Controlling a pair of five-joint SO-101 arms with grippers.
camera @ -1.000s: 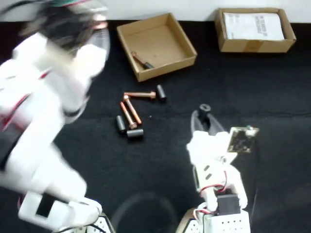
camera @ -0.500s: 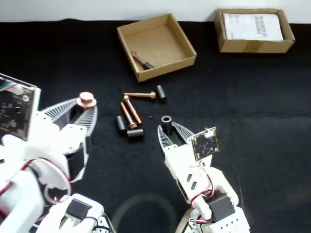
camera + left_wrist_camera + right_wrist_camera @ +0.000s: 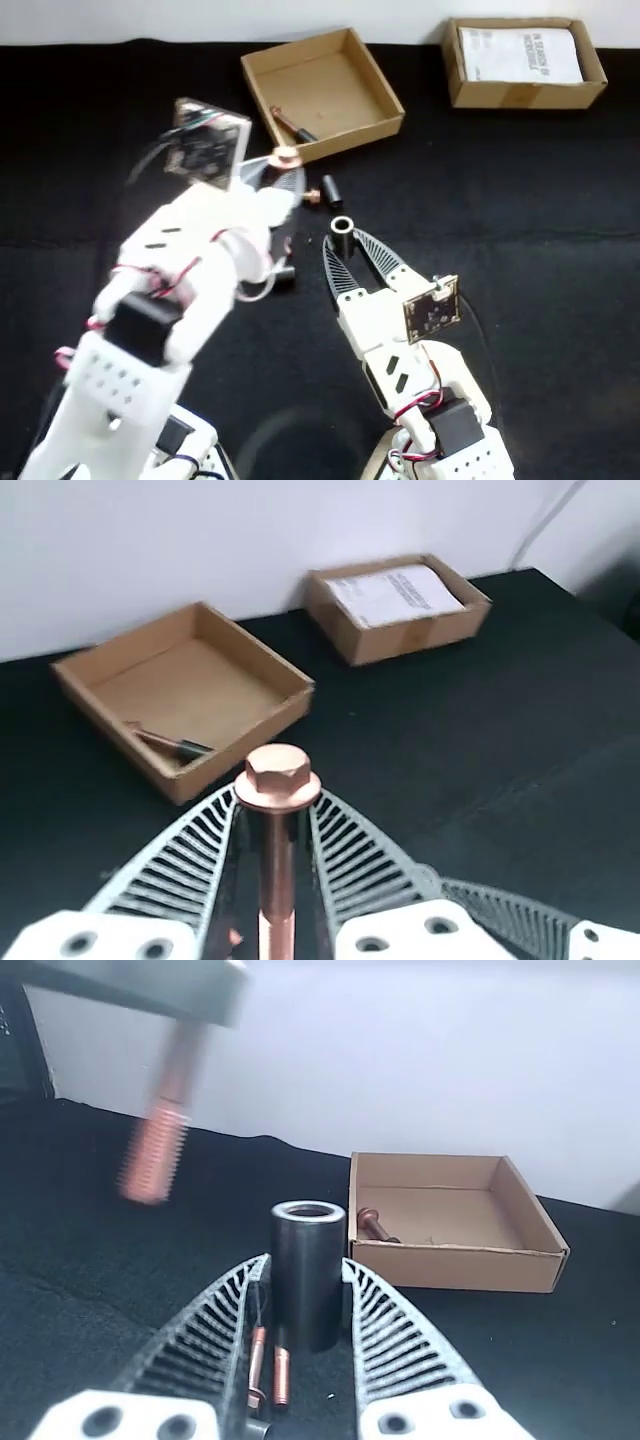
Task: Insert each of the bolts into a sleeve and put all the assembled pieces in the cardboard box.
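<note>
Copper bolt [image 3: 277,775] is being gripped upright, head up, between the closed-in jaws of the left gripper [image 3: 283,172], at eleven o'clock from the black sleeve [image 3: 342,228]. That sleeve is being clamped upright by the right gripper [image 3: 305,1285], apart from the bolt. One assembled piece [image 3: 293,125] is being held in the cardboard box [image 3: 340,90], at twelve o'clock from the sleeve.
</note>
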